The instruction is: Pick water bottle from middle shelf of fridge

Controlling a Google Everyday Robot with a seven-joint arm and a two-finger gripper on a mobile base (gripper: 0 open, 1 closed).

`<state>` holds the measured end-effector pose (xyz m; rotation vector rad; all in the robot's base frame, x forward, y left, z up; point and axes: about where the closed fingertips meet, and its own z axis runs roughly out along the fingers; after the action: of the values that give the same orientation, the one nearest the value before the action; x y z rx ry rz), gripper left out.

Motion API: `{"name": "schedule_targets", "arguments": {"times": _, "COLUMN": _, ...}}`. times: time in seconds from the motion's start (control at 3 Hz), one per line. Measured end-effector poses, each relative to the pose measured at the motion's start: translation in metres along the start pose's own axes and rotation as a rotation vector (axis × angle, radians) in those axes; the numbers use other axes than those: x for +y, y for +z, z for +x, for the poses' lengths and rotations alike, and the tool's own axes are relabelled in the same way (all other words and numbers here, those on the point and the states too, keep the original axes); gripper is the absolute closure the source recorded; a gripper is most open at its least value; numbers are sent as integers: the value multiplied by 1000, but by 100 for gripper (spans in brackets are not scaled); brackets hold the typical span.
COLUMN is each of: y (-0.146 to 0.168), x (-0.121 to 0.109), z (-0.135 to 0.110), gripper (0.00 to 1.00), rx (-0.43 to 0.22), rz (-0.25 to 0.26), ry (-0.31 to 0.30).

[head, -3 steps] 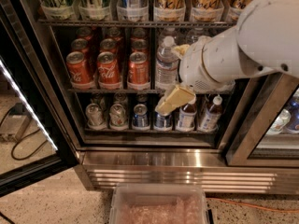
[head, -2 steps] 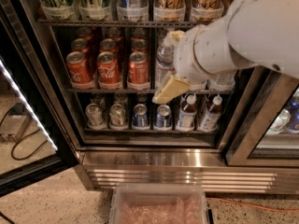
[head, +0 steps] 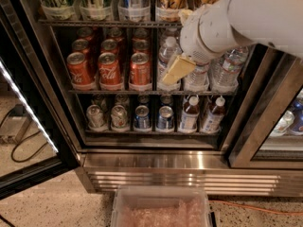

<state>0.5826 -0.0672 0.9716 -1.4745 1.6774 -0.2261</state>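
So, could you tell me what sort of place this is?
Probably a shop or canteen: a steel display fridge with its glass door open, stocked with cola cans and water bottles. The gripper is at the middle shelf.

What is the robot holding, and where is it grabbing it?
It cannot be told. The gripper sits in front of the water bottle on the middle shelf, hiding any hold.

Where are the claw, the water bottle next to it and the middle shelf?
claw (head: 176, 65), camera view, on its tan part, in front of the bottle.
water bottle (head: 167, 52), camera view, on its shoulder below the white cap.
middle shelf (head: 113, 91), camera view, on its front wire edge, left half.
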Motion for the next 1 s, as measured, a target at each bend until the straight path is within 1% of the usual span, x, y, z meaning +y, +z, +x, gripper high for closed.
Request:
{"name": "schedule_targets", "arguments": {"times": 0.33, "y": 12, "x": -14, "z": 26, "gripper": 8, "rx": 19, "rz": -14, "ry": 77}}
{"name": "schedule_targets", "arguments": {"times": 0.67, "y": 11, "x": -11, "z": 28, "gripper": 9, "rx": 21, "rz": -18, "ry": 83}}
{"name": "schedule_targets", "arguments": {"times": 1.0, "y": 18, "x": 10, "z": 33, "gripper": 6, "rx": 21, "rz": -97, "ry": 109}}
